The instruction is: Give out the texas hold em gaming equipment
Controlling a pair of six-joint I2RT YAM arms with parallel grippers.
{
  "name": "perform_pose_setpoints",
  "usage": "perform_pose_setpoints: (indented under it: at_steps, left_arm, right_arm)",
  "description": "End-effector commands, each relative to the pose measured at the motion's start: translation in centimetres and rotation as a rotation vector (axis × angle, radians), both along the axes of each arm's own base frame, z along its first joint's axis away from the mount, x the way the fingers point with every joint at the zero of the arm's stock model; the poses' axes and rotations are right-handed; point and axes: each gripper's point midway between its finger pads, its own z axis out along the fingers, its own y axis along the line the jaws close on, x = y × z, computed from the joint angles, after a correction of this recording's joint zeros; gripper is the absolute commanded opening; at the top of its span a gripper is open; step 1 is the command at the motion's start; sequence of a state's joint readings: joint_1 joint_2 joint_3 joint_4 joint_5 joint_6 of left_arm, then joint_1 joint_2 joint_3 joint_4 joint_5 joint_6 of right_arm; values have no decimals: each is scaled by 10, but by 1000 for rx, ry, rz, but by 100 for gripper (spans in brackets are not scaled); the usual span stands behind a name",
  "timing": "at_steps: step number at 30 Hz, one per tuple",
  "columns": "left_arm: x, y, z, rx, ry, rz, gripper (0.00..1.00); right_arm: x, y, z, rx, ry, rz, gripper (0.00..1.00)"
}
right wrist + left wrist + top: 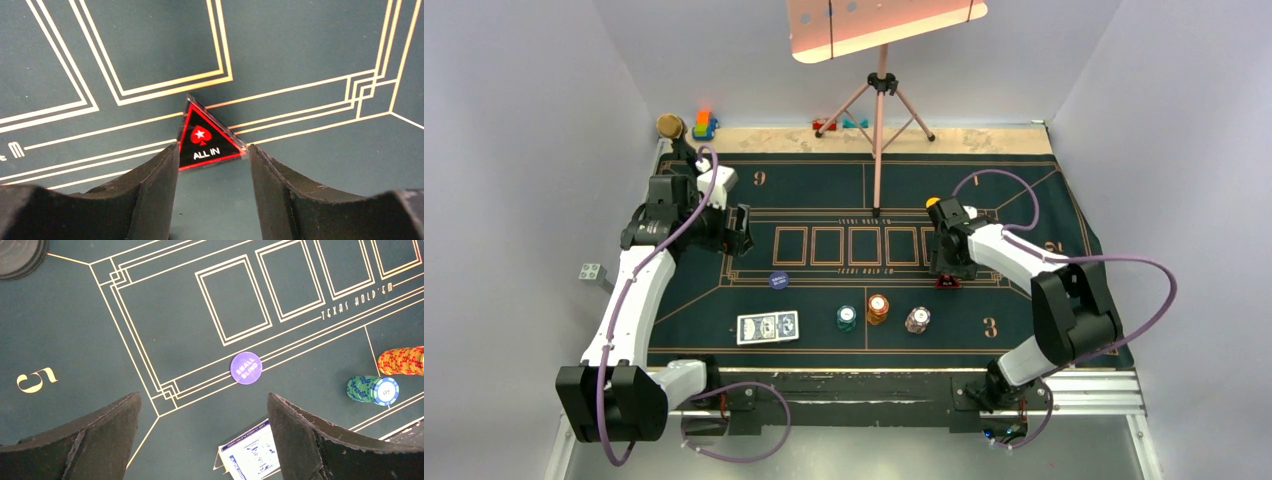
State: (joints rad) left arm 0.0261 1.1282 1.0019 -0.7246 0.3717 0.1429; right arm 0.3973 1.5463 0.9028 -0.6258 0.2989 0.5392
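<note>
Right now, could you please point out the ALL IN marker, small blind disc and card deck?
ALL IN marker [207, 142]: right wrist view, black centre.
small blind disc [246, 368]: left wrist view, lettered centre.
card deck [767, 327]: top external view, blue back's middle.

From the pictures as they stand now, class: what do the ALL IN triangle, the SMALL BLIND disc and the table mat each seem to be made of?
ALL IN marker: likely glossy acrylic or hard plastic; its clear edge catches light.
SMALL BLIND disc: probably smooth plastic, flat purple with printed lettering.
Mat: seemingly matte fabric, no glare, printed gold lines.
</note>
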Motion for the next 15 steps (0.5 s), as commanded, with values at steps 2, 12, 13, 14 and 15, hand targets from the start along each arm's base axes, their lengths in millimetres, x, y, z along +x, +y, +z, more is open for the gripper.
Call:
perform_pose_setpoints:
  at_steps: [2,12,13,14,15]
  left_arm:
    - [3,-1,21,-3,-68,-27,100]
    - [-2,-9,23,-25,-64,-74,100]
    - [-3,-9,22,-27,-60,-79,100]
    - [-3,-10,22,-30,-59,-86,100]
    - [-4,-11,21,-31,-59,-95,100]
  right_arm:
    - [-12,-20,16,-21,11,-69,56]
    - [2,-11,33,31,-65,-57,58]
    - [6,-6,32,39,-62,-47,60]
    - [9,-1,31,46,-58,-36,63]
    - [10,4,27,44,-50,-26,65]
